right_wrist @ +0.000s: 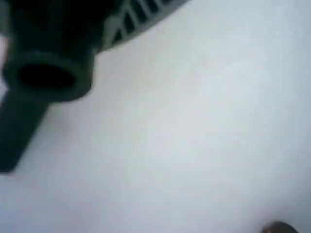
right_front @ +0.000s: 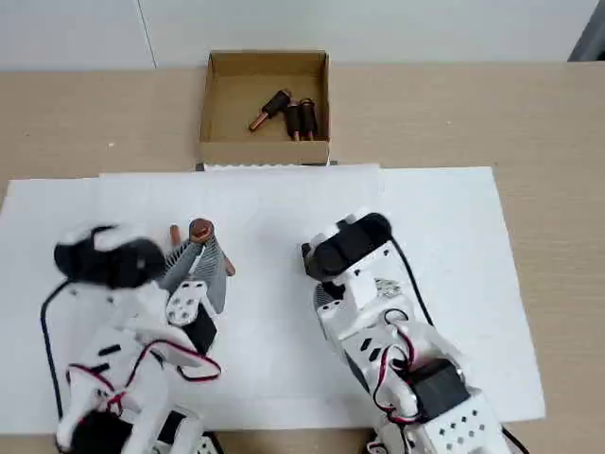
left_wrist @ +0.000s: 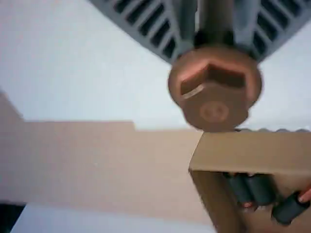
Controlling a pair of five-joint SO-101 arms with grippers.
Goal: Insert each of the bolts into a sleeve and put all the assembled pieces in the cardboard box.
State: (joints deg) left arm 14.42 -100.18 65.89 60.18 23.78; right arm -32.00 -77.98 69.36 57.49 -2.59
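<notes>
I am watching the left gripper (right_front: 201,251) clamping a copper bolt (right_front: 200,230) by its shank above the white paper (right_front: 444,218). The right gripper (right_wrist: 58,34) is closing on a black sleeve (right_wrist: 47,76). Three assembled pieces (right_front: 293,115) are lying in the cardboard box (right_front: 267,151).

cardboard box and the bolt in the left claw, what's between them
Only bare white paper lies between the bolt in the left claw and the cardboard box, as the high view shows.

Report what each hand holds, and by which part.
Left hand: copper bolt, gripped by the shank, head free. Right hand: black sleeve, gripped behind its open end.
</notes>
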